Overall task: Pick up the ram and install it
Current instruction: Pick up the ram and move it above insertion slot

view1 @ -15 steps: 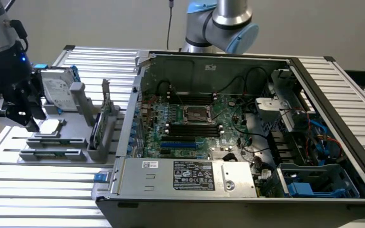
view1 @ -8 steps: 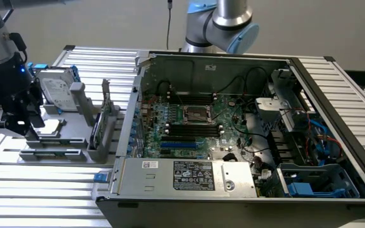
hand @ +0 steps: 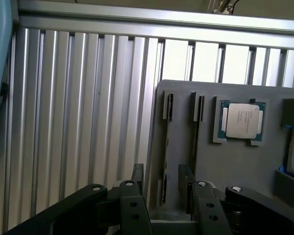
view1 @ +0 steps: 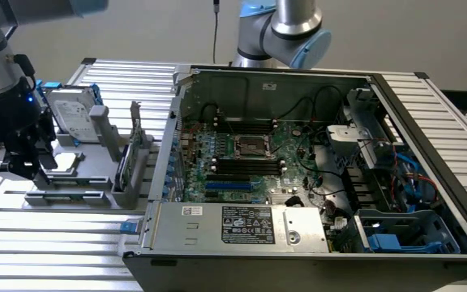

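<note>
My gripper [hand: 161,172] hangs open just above a grey parts holder [hand: 235,166]. Its two black fingers [hand: 138,175] stand either side of a narrow slot in that holder. A thin dark strip [hand: 169,105] stands edge-on in the slot and looks like the ram; most of its length shows between the holder's walls. In the exterior view the gripper [view1: 24,165] is at the exterior view's left, over the holder [view1: 71,182]. The open computer case [view1: 298,158] lies in the middle, with black memory slots [view1: 245,165] on its motherboard.
A silver processor chip [hand: 242,121] sits in a square pocket of the holder, and a second narrow slot [hand: 200,107] runs beside the first. A hard drive [view1: 73,114] and an upright card [view1: 132,152] stand on the holder. The ribbed metal table [view1: 55,243] extends around it. A second arm's base [view1: 286,30] rises behind the case.
</note>
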`<state>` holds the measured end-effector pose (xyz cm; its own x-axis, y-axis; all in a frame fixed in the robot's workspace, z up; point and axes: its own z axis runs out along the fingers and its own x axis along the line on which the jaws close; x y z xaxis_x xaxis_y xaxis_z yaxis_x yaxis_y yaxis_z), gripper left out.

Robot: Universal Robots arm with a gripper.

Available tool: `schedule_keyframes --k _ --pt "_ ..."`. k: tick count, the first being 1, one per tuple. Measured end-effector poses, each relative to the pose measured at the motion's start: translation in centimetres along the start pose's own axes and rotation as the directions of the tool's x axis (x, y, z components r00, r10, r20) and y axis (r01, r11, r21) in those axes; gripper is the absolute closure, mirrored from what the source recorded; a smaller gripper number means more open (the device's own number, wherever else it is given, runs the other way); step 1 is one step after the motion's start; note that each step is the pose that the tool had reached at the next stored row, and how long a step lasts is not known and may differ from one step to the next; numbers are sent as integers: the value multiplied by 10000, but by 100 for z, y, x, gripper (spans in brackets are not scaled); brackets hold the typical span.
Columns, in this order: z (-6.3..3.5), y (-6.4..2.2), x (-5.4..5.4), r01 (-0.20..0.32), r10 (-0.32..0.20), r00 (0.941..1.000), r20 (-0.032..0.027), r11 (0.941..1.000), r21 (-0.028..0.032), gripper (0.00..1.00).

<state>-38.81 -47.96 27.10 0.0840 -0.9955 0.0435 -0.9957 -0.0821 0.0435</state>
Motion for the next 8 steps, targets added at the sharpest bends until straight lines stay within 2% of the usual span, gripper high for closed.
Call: schedule_keyframes --k 8 --pt "146 35 -9 -1 1 10000 -1 10000 -1 58"
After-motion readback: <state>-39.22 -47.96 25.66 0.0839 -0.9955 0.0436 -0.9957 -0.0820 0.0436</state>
